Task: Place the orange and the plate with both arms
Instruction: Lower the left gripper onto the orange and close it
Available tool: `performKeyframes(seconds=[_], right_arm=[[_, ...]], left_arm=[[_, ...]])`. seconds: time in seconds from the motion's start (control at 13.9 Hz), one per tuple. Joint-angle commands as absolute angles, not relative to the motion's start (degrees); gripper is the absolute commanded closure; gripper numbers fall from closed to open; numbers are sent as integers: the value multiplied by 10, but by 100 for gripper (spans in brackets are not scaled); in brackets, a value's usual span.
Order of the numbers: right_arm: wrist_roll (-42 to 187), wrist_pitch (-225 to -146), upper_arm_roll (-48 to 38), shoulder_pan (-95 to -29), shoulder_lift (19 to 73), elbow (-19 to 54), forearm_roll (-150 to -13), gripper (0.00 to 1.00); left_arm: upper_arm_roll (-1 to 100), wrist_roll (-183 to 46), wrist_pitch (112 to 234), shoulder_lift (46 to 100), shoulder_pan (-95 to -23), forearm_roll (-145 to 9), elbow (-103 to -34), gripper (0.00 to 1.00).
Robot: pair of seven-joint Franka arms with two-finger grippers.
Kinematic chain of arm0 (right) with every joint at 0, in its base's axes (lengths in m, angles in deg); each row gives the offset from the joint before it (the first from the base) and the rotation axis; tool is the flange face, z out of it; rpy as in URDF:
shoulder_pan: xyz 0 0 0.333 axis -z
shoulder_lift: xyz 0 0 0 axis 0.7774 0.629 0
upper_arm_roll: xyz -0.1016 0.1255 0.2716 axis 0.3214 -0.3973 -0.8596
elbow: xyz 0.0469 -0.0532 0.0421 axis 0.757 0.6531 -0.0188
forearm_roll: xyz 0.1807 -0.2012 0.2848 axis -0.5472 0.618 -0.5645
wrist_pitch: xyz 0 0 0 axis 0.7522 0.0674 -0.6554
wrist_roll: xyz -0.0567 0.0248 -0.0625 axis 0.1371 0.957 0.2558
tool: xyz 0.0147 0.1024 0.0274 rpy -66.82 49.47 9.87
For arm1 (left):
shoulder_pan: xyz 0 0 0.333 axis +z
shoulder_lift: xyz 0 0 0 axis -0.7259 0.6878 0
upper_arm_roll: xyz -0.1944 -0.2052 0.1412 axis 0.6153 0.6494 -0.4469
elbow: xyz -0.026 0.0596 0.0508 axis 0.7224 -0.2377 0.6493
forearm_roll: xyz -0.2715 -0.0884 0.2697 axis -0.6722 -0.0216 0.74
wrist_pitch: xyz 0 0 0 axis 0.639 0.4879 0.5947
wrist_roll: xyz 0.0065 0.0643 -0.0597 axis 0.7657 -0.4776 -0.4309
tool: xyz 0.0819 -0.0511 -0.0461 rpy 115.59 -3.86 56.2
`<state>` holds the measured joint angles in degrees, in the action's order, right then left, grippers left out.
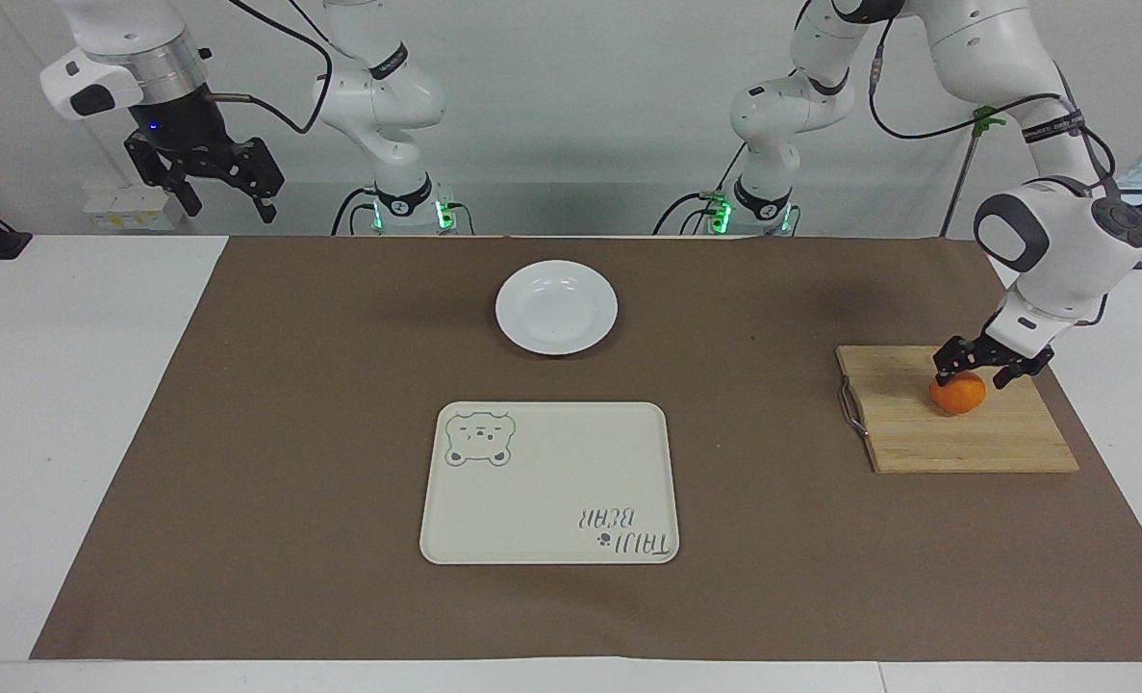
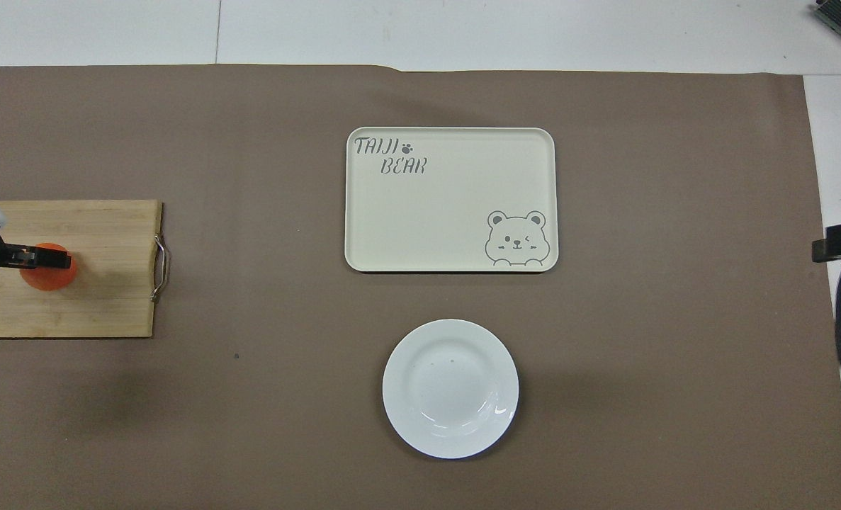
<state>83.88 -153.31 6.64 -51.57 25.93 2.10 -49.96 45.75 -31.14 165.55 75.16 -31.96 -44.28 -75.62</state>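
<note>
The orange [image 1: 957,397] lies on a wooden cutting board [image 1: 965,438] at the left arm's end of the table. My left gripper [image 1: 975,373] is low over the orange, open, with a finger on each side of its top. In the overhead view the left gripper [image 2: 41,261] covers part of the orange [image 2: 46,278]. The white plate [image 1: 556,306] sits empty on the brown mat near the robots' bases; it also shows in the overhead view [image 2: 450,388]. My right gripper [image 1: 210,181] waits open, raised off the mat at the right arm's end.
A cream rectangular tray with a bear drawing [image 1: 549,481] lies mid-table, farther from the robots than the plate; it also shows in the overhead view [image 2: 450,200]. The cutting board [image 2: 94,283] has a metal handle on the side toward the tray.
</note>
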Motion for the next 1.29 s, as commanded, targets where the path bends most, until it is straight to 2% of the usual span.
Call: performKeyframes(seconds=[0.0,0.22,0.29,0.43,0.5,0.57,0.65,1.01,1.22], right_arm=[[831,-1519,64,-514,262,12,-494,0],[831,-1519,64,-514,262,11,-494,0],[831,-1519,64,-514,262,12,-495,0],[831,-1519,64,-514,262,12,-494,0],[831,-1519,64,-514,262,11,-495,0],[831,-1519,64,-514,262,12,-495,0],[831,-1519,64,-514,262,12,-495,0],[831,-1519,64,-514,262,12,-494,0],[831,-1519,64,-514,262,12,-495,0]], left_arm=[[459,-344,1677,763,-323,-441,-766,0],[459,-345,1677,764,-322,-441,-767,0],[459,-343,1671,763,-320,-441,-767,3],[459,-346,1665,762,-326,-441,-767,58],[459,-342,1664,758,-332,-441,-767,77],[459,-342,1652,748,-335,-441,-767,91],[459,-343,1639,742,-338,-441,-766,98],[461,-344,1574,692,-430,-441,-762,100],[463,-346,1493,676,-511,-441,-764,100]])
